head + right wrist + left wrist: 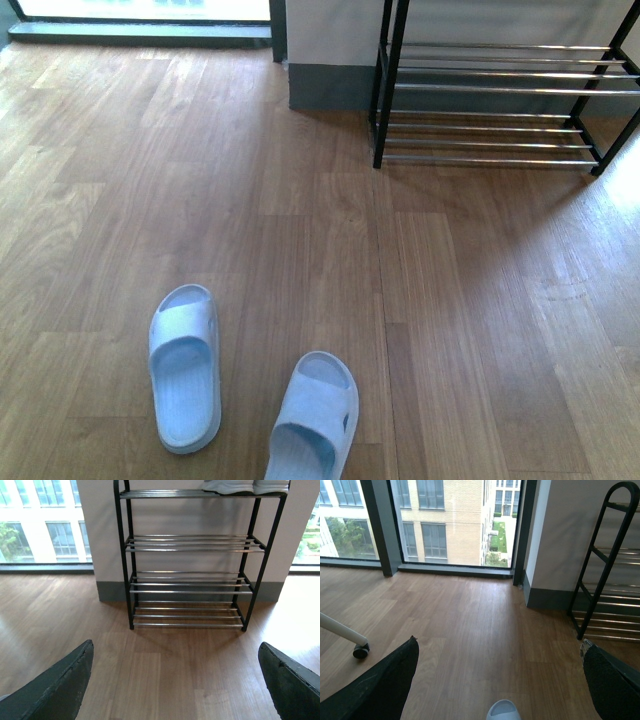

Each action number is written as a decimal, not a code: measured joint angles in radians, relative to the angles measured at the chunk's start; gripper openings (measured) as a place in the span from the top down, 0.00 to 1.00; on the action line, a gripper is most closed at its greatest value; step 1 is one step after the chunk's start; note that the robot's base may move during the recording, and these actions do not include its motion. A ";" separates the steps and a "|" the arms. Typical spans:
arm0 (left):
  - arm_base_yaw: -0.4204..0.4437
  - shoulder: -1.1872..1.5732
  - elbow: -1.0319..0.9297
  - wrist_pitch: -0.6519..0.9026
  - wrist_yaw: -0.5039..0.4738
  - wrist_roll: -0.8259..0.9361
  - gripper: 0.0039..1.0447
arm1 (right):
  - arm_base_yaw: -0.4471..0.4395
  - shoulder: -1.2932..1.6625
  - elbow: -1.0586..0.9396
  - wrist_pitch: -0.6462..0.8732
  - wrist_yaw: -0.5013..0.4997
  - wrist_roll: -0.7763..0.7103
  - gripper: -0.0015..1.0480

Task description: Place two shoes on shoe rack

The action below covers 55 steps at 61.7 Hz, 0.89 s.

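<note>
Left wrist view, left gripper [499, 642]: jaws spread wide with nothing held, and a dark finger sits at each edge of the frame.
Below the left jaws: the rounded toe of a pale slide [503, 710] pokes in between the fingers, untouched. Which of the pair it is, I can't tell.
Right gripper [176, 645]: gaping too, and empty, with bare wood floor between the fingers.
Ahead of the right jaws: the shoe rack [190, 592] is dead centre against the wall and well apart. Its three lower tiers are bare, and something pale-soled [245, 485] sits cropped on the top one.
Off to one side of the left jaws: the rack's black side frame, also well apart.
Front view, the shoes: the first slide [185, 365] and second slide [313, 415] lie side by side on the floor, soles down and toes toward the rack, far short of it. Neither arm shows here.
Handling: they look like moulded foam, so probably light, a bit springy and smooth-skinned.
Where to grab: likely across the broad strap, or pinching the sole's sides at midfoot. The strap may flex under squeeze.
Watch: the chrome rods are slick and gapped, so each sole should bridge them.
</note>
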 joint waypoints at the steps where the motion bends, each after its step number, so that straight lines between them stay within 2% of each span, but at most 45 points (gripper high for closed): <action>1: -0.026 0.023 0.016 -0.043 -0.072 -0.057 0.09 | 0.000 0.000 0.000 0.000 0.000 0.000 0.09; 4: -0.080 0.155 0.059 -0.081 -0.254 -0.224 0.09 | 0.000 0.000 0.000 0.000 0.000 0.000 0.09; 6: -0.081 0.263 0.081 -0.052 -0.293 -0.361 0.09 | 0.000 0.000 0.000 0.000 -0.002 0.000 0.09; 11: -0.066 0.494 0.125 0.060 -0.250 -0.545 0.09 | 0.000 0.000 0.000 0.000 -0.001 0.000 0.09; 17: -0.066 0.815 0.193 0.203 -0.159 -0.605 0.09 | 0.000 0.000 0.000 0.000 -0.002 0.000 0.09; 24: -0.070 1.217 0.307 0.296 -0.081 -0.553 0.09 | 0.000 0.000 0.000 0.000 -0.002 0.000 0.09; 29: -0.073 1.474 0.397 0.296 -0.047 -0.482 0.09 | 0.000 0.000 0.000 0.000 -0.002 0.000 0.09; 38: -0.092 1.814 0.567 0.266 -0.057 -0.341 0.09 | 0.000 0.000 0.000 0.000 -0.002 0.000 0.09; 49: -0.110 2.098 0.734 0.233 -0.077 -0.211 0.09 | 0.000 0.000 0.000 0.000 -0.002 0.000 0.09; 55: -0.116 2.236 0.830 0.226 -0.124 -0.138 0.09 | 0.000 0.000 0.000 0.000 -0.002 0.000 0.09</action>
